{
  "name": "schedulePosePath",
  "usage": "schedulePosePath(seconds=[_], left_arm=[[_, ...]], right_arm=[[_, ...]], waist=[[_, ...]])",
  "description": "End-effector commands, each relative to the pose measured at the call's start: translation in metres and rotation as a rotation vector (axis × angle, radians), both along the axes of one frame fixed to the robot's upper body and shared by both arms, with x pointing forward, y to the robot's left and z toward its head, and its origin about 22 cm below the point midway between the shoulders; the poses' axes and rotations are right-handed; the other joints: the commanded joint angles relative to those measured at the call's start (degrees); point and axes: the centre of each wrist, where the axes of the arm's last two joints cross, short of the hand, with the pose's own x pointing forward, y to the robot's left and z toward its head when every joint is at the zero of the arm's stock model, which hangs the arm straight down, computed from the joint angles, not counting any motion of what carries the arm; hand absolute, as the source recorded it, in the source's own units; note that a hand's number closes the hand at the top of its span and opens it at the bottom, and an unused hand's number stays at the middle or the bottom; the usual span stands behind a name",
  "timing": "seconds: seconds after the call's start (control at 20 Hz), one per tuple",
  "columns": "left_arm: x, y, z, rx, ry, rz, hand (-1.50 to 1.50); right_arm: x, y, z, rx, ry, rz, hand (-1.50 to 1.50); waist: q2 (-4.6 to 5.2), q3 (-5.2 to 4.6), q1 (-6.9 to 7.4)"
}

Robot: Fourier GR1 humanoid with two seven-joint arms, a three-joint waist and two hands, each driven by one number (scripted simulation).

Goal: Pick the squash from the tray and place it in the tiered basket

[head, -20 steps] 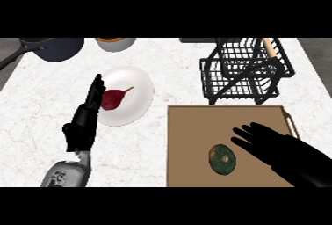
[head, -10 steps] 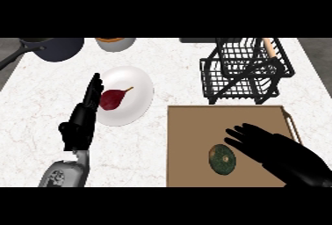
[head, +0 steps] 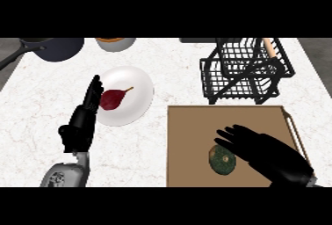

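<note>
1. My right hand (head: 269, 151) hovers with fingers (head: 228, 134) spread, holding nothing, beside the round dark-green squash (head: 221, 159).
2. The squash lies on the flat brown wooden tray (head: 194, 132); the black wire tiered basket (head: 243, 70) waits just beyond.
3. My left hand (head: 81, 123) rests, fingers straight, beside the white plate (head: 133, 85).
</note>
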Motion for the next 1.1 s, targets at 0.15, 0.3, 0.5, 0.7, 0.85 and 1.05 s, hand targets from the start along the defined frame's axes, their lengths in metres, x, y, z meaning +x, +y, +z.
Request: schedulePosePath(seconds=[0.15,0.3,0.5,0.7,0.85,1.05], left_arm=[[0.000,-0.005,-0.009,-0.004,0.025,0.011,0.00],[-0.017,-0.017,0.011,0.004,-0.007,-0.009,0.00],[-0.015,-0.012,0.004,-0.008,0.013,-0.007,0.00],[-0.004,-0.015,-0.014,-0.004,-0.005,-0.020,0.00],[0.007,-0.001,0.008,-0.001,0.017,-0.013,0.00],[0.008,0.020,0.001,0.001,0.000,0.006,0.00]], right_arm=[[0.012,0.027,-0.004,-0.019,0.007,0.001,-1.50],[0.017,0.019,-0.029,-0.010,0.023,-0.015,-1.50],[-0.002,0.025,-0.043,0.010,0.006,-0.016,-1.50],[0.014,0.035,-0.030,-0.002,0.030,-0.003,-1.50],[0.002,0.023,-0.055,0.017,0.040,-0.016,-1.50],[-0.005,0.032,-0.062,0.051,0.049,-0.019,-1.50]], waist=[[0.02,-0.01,0.05],[-0.02,0.01,0.17],[-0.03,0.00,0.03],[0.02,-0.01,0.02],[0.01,0.00,-0.06],[0.01,-0.01,-0.12]])
